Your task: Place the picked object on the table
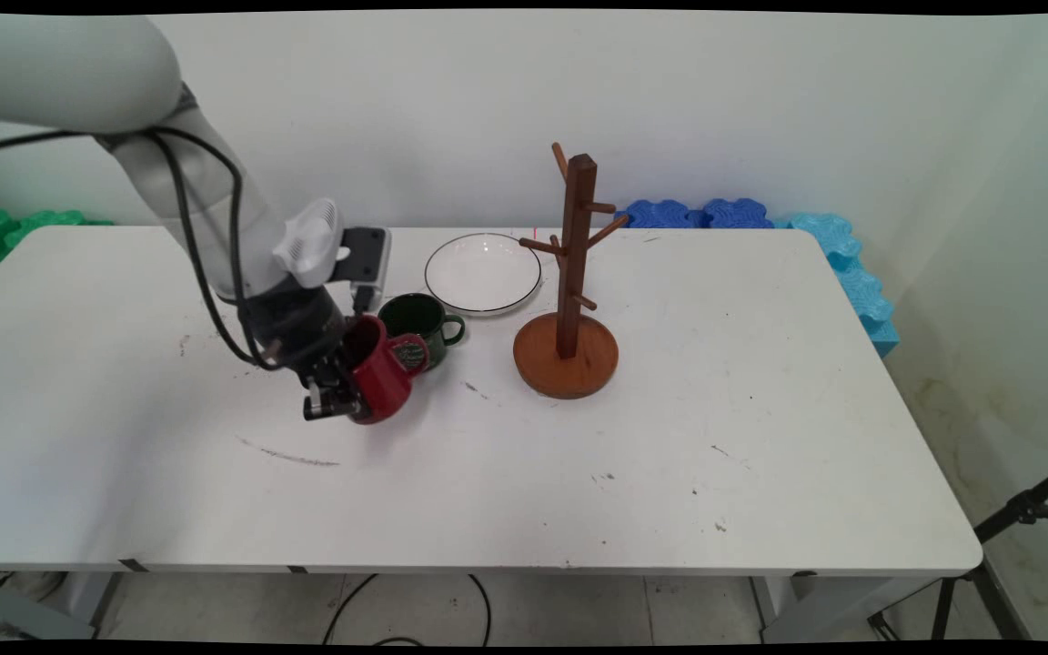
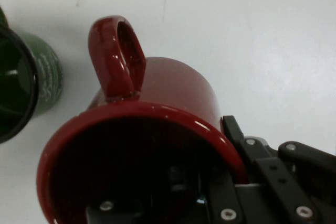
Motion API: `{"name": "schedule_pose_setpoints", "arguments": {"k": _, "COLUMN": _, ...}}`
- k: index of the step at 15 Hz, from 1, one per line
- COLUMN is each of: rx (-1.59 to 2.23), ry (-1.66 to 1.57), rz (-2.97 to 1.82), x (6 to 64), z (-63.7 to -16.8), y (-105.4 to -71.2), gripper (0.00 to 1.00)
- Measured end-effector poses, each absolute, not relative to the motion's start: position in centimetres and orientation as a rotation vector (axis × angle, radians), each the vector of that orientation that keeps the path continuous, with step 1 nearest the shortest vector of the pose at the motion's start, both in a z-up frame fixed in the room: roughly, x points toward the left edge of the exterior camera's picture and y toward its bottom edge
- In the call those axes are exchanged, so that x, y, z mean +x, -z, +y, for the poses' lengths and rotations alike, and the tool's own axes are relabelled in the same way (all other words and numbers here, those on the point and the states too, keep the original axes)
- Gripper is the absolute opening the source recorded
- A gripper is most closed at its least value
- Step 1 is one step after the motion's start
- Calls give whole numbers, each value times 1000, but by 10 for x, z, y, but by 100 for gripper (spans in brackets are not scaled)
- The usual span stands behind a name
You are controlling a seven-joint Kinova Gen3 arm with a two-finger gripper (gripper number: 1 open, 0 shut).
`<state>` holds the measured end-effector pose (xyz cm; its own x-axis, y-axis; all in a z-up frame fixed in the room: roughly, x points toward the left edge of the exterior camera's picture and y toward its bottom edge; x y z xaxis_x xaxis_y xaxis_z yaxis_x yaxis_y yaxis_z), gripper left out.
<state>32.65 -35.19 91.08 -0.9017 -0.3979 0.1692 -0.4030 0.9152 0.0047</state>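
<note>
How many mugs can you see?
2. The red mug is gripped by its rim in the end effector, tilted. The green mug stands on the table right behind it. None seem hidden.

- A lab: a bare white table (image 1: 760, 473) against a plain wall (image 1: 760, 100).
- Foam mats (image 1: 851, 264) and a tripod (image 1: 1024, 518) stand around it.

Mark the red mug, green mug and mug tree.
red mug (image 2: 173, 85), hand view, on its outer side wall below the handle.
green mug (image 1: 417, 318), main view, on its dark interior at the rim.
mug tree (image 1: 566, 359), main view, on its round wooden base.
</note>
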Motion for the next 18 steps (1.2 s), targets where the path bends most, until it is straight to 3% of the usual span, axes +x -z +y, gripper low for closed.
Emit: {"name": "schedule_pose_setpoints", "arguments": {"k": 18, "rx": 614, "ry": -73, "rz": -2909, "x": 313, "z": -360, "y": -863, "gripper": 0}}
